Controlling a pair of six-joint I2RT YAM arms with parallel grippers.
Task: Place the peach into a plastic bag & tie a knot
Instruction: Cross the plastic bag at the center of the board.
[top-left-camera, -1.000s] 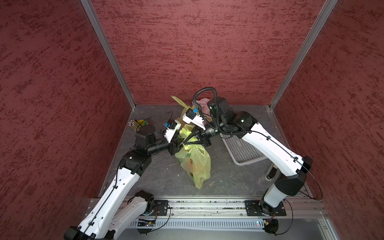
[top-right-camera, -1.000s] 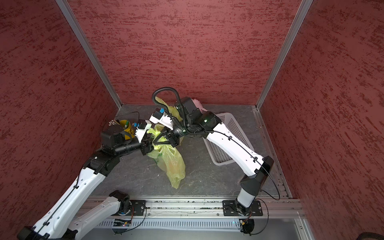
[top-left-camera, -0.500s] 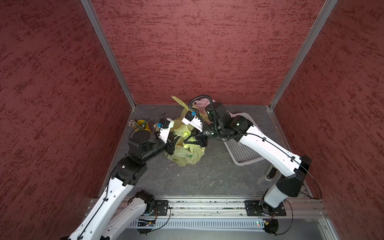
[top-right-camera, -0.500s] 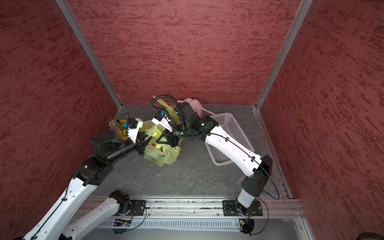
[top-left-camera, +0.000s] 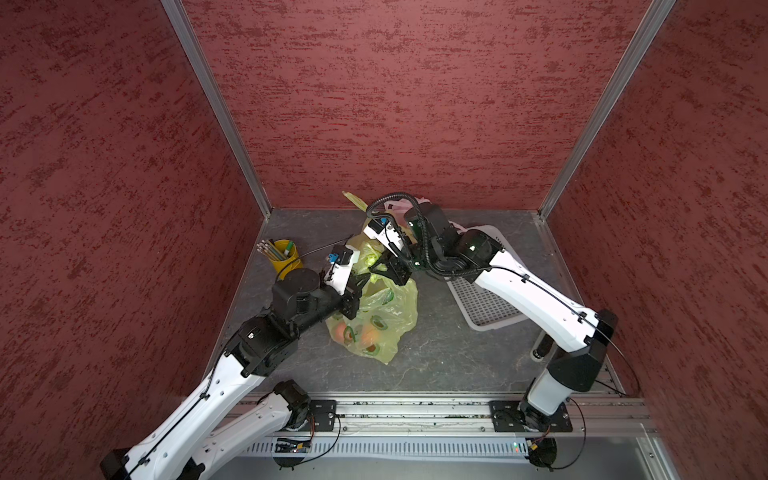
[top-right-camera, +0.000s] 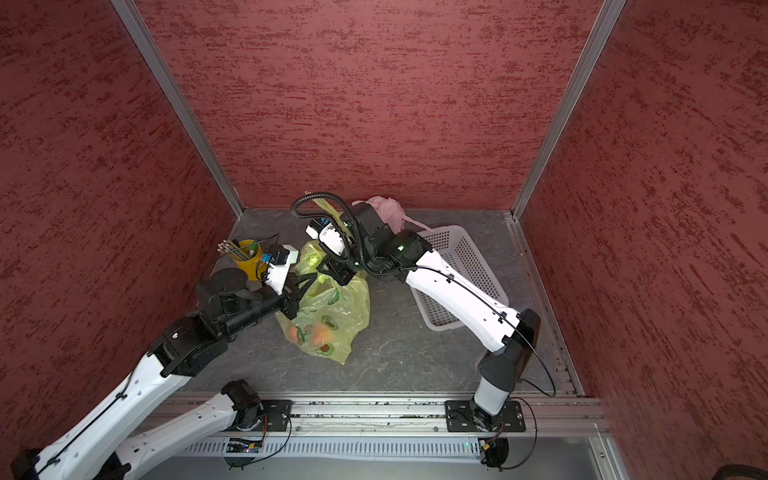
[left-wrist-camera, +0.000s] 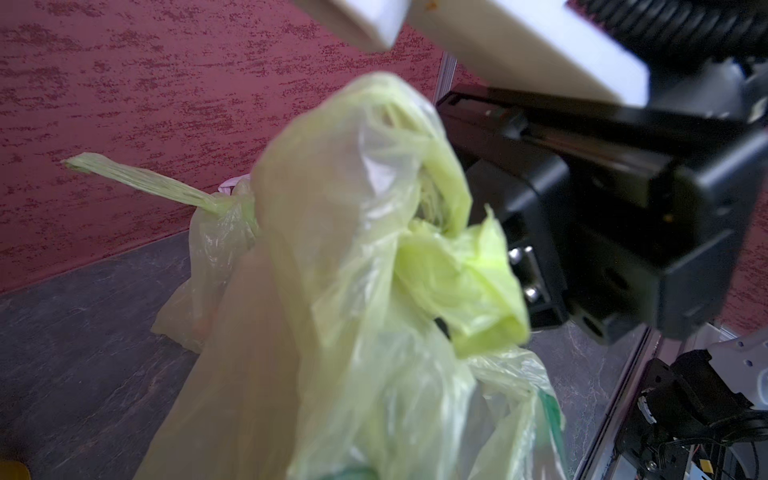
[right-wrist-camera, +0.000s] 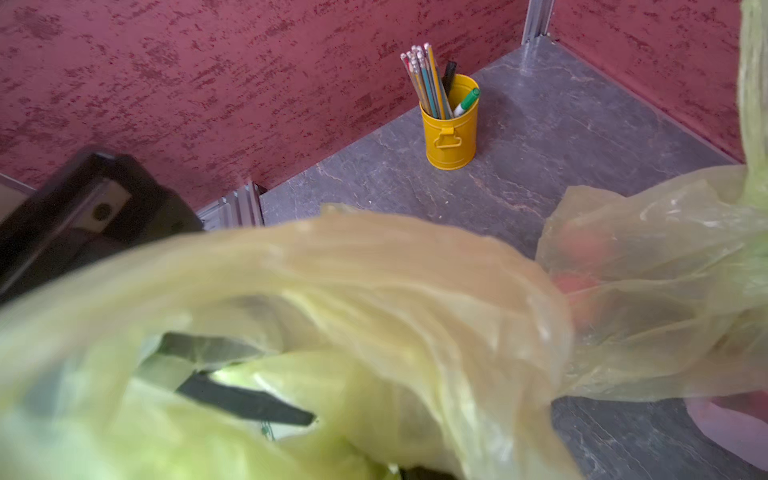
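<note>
In both top views, bunched film of the plastic bag (top-left-camera: 386, 307) is swallowing the tips of the left gripper (top-left-camera: 360, 283) at the bag's 10 o'clock and of the right gripper (top-left-camera: 385, 270) at its 12 o'clock, so neither grip is showing. The peach (top-left-camera: 368, 332) is showing only as an orange smear through the film. The right arm (top-left-camera: 532, 299) is covering part of the white basket (top-left-camera: 486, 307) at 3 o'clock and most of a pink bag (top-right-camera: 382, 205) at 12 o'clock. In the wrist views, out-of-focus film is filling the foreground. It is veiling dark fingers (right-wrist-camera: 245, 399) whose owner I cannot tell, and the left wrist view's frame edge is cutting the yellow pencil cup (left-wrist-camera: 9, 470) down to a sliver.
</note>
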